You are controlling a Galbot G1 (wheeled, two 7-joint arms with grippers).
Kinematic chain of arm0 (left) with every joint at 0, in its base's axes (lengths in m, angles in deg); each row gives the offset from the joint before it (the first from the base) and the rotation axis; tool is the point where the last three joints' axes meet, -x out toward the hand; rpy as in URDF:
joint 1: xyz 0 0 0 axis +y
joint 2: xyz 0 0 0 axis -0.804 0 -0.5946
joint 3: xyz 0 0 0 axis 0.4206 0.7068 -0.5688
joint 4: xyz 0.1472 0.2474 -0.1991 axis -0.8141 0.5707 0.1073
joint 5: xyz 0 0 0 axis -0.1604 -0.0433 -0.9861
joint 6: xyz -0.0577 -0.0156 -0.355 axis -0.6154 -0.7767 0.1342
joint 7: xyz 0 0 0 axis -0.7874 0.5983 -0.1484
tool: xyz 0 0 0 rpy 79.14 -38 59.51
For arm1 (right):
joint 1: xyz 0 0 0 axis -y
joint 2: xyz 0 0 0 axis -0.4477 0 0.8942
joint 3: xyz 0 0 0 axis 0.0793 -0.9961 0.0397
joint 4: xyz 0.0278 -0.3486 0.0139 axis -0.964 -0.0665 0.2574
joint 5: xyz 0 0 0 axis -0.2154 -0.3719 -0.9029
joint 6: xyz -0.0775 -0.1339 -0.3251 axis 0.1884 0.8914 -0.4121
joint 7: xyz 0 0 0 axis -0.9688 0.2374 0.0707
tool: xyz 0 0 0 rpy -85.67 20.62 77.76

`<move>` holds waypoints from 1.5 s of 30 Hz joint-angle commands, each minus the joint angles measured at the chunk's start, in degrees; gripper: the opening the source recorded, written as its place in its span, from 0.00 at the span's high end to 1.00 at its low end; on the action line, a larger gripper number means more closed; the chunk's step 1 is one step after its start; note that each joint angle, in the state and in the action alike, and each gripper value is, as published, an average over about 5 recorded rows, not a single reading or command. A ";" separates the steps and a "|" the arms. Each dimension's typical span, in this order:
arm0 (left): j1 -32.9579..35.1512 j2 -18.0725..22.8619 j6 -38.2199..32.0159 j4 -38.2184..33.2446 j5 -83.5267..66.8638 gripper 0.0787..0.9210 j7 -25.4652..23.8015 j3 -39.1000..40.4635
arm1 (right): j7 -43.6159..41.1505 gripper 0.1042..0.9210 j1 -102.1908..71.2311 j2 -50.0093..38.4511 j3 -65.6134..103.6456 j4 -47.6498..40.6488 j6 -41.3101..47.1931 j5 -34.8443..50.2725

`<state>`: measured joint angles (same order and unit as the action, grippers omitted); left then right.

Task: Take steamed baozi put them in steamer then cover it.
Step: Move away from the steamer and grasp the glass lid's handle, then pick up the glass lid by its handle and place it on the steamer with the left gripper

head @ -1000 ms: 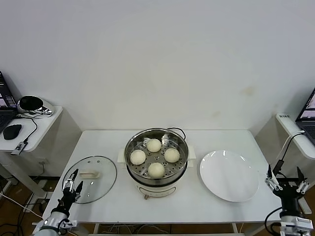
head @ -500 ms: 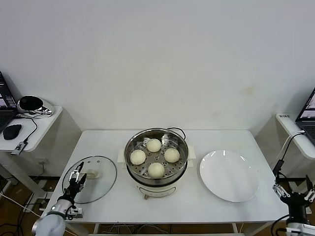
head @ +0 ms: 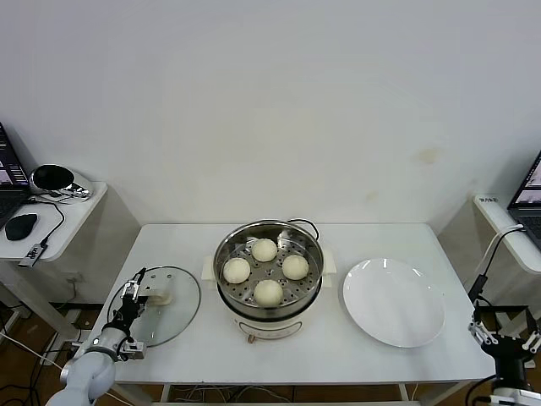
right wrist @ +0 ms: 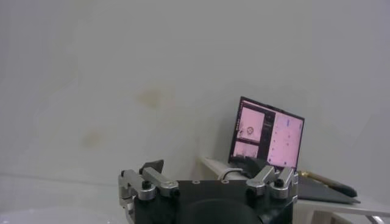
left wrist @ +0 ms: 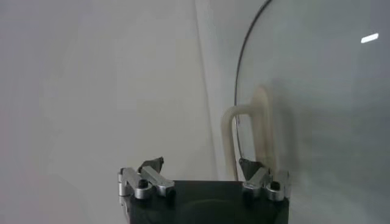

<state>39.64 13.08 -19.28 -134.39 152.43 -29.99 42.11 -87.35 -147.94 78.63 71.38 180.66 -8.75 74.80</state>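
Observation:
Four pale steamed baozi (head: 265, 249) (head: 237, 270) (head: 295, 266) (head: 269, 292) lie on the perforated tray inside the steel steamer (head: 226, 250) at the table's middle. The steamer is uncovered. The glass cover (head: 173, 313) lies flat on the table's left side, with its cream handle (head: 157, 297) up. My left gripper (head: 133, 292) is open over the cover's left part, just short of the handle. In the left wrist view the handle (left wrist: 247, 143) stands just ahead of one fingertip of the open gripper (left wrist: 201, 165). My right gripper (head: 505, 330) is open and empty, high beyond the table's right edge.
A flat white plate (head: 393, 301) lies right of the steamer. Side shelves with a laptop (right wrist: 268, 135) and small devices stand at both ends of the table. The steamer's cord runs behind it.
My left gripper has moved forward over the cover toward its handle. My right gripper has sunk lower at the right edge. The baozi and cover have not moved.

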 commanded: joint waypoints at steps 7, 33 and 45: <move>-2.73 0.90 -0.90 4.78 -2.22 0.32 -0.55 1.14 | -0.08 0.12 -0.20 0.32 -0.39 -0.37 -0.29 -0.61; 8.79 -1.00 6.22 -14.13 -12.94 0.91 2.27 -4.89 | -0.50 0.12 -0.55 -0.14 -1.86 1.11 -0.14 -0.61; 23.68 -7.78 24.45 -41.42 -21.83 0.91 -11.79 -17.58 | -0.80 0.12 -0.76 -0.38 -4.54 1.97 0.09 -1.78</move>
<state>51.39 10.18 -9.70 -151.56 137.89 -31.71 34.24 -88.12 -148.67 78.27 68.24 182.36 -8.65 73.43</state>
